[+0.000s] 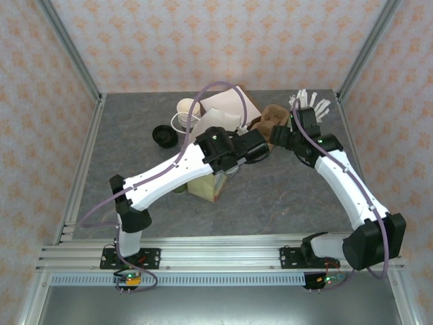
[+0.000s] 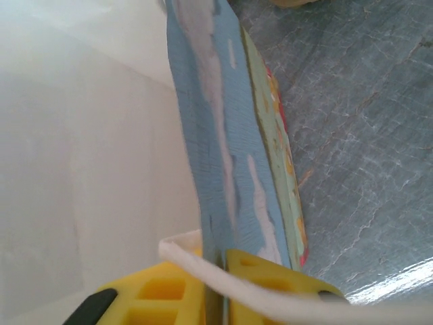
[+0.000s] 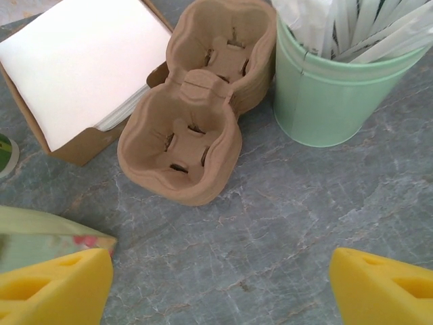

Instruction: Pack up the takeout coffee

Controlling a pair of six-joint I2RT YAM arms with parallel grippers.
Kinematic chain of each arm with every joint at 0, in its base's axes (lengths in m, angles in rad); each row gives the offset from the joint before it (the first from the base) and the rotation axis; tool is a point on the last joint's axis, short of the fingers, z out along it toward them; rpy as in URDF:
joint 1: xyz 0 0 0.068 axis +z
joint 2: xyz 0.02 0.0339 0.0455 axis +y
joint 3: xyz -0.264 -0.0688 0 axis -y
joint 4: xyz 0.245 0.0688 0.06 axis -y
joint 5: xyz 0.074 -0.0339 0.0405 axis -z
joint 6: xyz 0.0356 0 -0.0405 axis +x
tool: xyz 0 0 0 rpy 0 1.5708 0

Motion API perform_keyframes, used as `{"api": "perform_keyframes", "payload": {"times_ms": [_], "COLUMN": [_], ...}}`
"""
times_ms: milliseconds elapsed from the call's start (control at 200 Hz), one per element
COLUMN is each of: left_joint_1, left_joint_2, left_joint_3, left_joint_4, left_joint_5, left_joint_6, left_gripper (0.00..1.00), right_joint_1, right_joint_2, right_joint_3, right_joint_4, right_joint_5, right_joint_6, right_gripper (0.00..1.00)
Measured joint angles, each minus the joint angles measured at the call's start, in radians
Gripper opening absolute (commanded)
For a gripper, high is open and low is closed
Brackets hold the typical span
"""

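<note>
A tall pale paper bag (image 1: pixel 205 184) stands mid-table under my left arm. My left gripper (image 1: pixel 233 166) comes down on the bag's top edge. In the left wrist view the yellow fingers (image 2: pixel 270 284) pinch the bag's blue-streaked wall (image 2: pixel 216 135) from both sides, and the white handle cord (image 2: pixel 203 267) lies across them. My right gripper (image 1: pixel 279 135) hangs open over bare table, with nothing between its fingers (image 3: pixel 57 288). A corner of the flowered bag (image 3: pixel 61 233) shows beside its left finger. The takeout coffee is hidden; I cannot make it out.
A brown pulp cup carrier (image 3: pixel 196 128) lies just ahead of the right gripper. Left of it is a box of white napkins (image 3: pixel 81 68), and to its right a green tin of straws (image 3: pixel 331 88). A loose black lid (image 1: pixel 164 135) and stacked cream cups (image 1: pixel 186 108) sit at the back left.
</note>
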Motion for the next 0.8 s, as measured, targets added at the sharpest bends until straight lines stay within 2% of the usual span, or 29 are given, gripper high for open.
{"api": "perform_keyframes", "payload": {"times_ms": [300, 405, 520, 801], "left_joint_1": [0.005, 0.009, 0.033, 0.130], "left_joint_2": [0.013, -0.021, -0.104, -0.296], "left_joint_3": [-0.048, -0.069, -0.102, -0.116], "left_joint_4": [0.090, 0.132, 0.183, 0.293], "left_joint_5": [0.068, 0.095, 0.138, 0.188], "left_joint_6": [-0.001, 0.011, 0.022, 0.062], "left_gripper": [0.55, 0.62, 0.66, 0.66], "right_joint_1": [0.015, 0.029, 0.035, 0.034], "right_joint_2": [0.100, 0.172, 0.261, 0.455], "right_joint_3": [0.006, 0.045, 0.108, 0.293], "right_joint_4": [0.032, 0.040, 0.049, 0.052], "right_joint_5": [-0.002, 0.013, 0.038, 0.120], "right_joint_6": [0.029, 0.040, 0.048, 0.063], "right_gripper": [0.73, 0.69, 0.65, 0.52]}}
